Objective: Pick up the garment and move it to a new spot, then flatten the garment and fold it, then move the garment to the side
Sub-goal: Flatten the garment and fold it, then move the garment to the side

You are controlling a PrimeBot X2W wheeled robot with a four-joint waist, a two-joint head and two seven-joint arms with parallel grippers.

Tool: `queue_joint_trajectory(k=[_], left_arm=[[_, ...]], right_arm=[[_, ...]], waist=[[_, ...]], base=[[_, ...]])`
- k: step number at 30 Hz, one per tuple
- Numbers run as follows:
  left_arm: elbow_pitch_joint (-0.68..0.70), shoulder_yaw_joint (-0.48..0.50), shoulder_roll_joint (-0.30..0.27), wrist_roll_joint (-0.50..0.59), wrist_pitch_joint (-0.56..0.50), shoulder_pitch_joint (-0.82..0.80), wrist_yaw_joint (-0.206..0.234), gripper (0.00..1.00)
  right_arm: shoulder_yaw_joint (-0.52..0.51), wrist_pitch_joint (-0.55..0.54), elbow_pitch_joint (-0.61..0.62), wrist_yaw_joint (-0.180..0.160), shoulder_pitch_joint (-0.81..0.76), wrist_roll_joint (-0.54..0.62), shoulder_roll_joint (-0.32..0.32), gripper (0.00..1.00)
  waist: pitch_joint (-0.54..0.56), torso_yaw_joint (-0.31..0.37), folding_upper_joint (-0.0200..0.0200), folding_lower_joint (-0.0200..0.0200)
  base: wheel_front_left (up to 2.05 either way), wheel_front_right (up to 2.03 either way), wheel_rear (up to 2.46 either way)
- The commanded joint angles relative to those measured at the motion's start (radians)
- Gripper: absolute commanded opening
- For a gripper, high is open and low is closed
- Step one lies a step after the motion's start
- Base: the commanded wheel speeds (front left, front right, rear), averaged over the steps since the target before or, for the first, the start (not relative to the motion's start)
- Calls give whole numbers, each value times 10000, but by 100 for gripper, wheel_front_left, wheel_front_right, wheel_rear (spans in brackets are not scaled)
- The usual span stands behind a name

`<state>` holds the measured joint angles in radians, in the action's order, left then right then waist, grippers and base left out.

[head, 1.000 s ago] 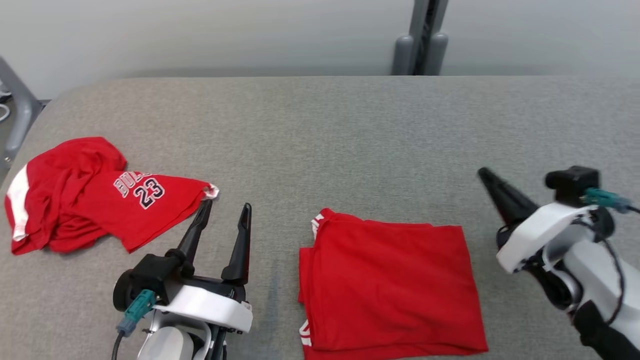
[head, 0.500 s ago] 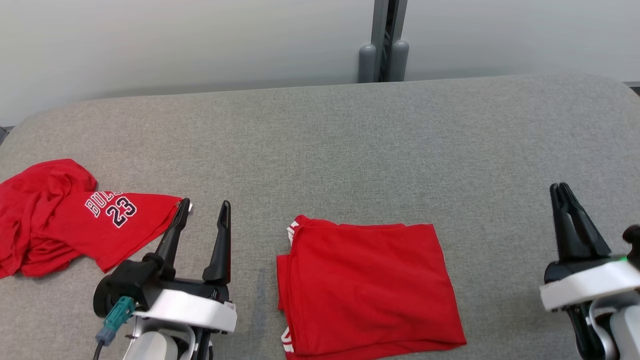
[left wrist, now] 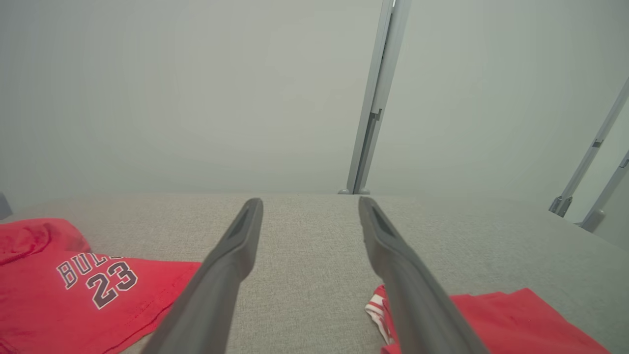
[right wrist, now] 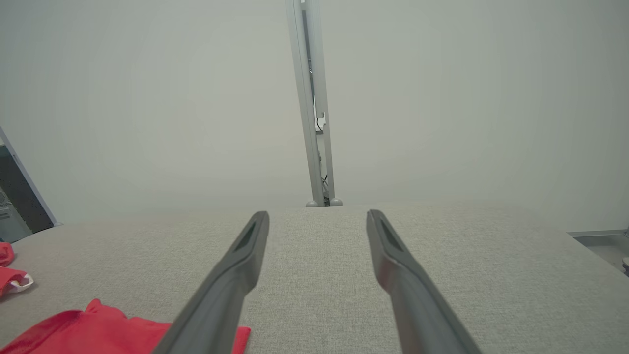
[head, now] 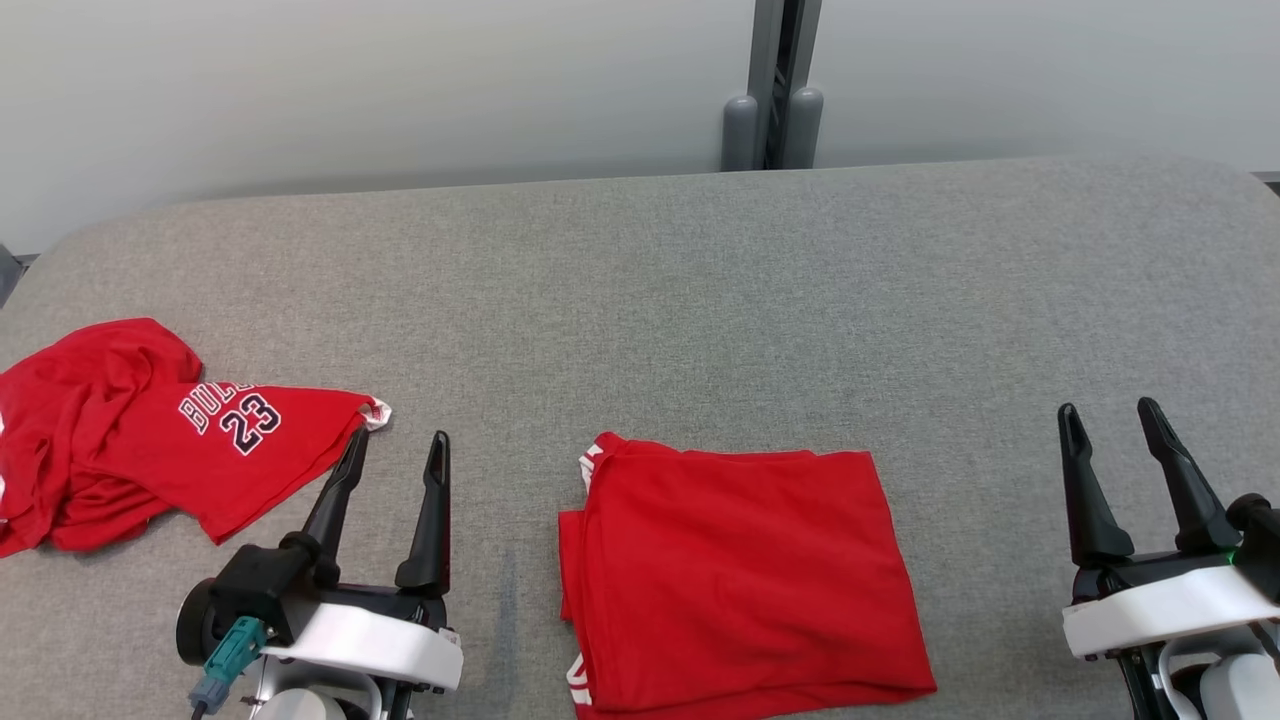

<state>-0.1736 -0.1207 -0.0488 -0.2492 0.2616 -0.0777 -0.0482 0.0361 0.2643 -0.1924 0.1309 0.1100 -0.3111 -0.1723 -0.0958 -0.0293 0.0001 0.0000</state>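
Nearest us, our left hand (head: 395, 447) and right hand (head: 1105, 417) hovered low at the two sides, fingers pointing away from us. Each had its two dark fingers spread apart with nothing between them. The folded red garment (head: 740, 570) lay between them, touching neither and a little nearer the left hand. It was a flat, nearly square stack of thin, smooth knit, so we could name no clear long axis. Its layers showed along the left edge, with white trim at the corners there. We judged the move to the side not yet done, and either hand would have to reach inward to a side edge. Farther left, a crumpled red jersey (head: 180, 430) printed "23" lay in soft ridges, its hem corner just beside the left hand's outer fingertip. Beyond spread the grey woven surface (head: 700, 300), then a pale wall (head: 400, 90) and a grey post (head: 772, 100).
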Motion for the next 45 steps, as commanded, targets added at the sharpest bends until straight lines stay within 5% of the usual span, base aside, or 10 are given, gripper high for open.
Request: queue_joint_trajectory(k=[1,45], left_arm=[[36,13,-39,3,38,15,21,100],[-38,-90,-40,-42,38,-196,35,100]], right_arm=[[-70,4,90,-4,-80,36,1,100],[-99,5,-188,-4,-180,-323,95,100]], waist=[[-8,-26,-1,0],[-220,-309,-1,0]], base=[[0,0,0],[0,0,0]])
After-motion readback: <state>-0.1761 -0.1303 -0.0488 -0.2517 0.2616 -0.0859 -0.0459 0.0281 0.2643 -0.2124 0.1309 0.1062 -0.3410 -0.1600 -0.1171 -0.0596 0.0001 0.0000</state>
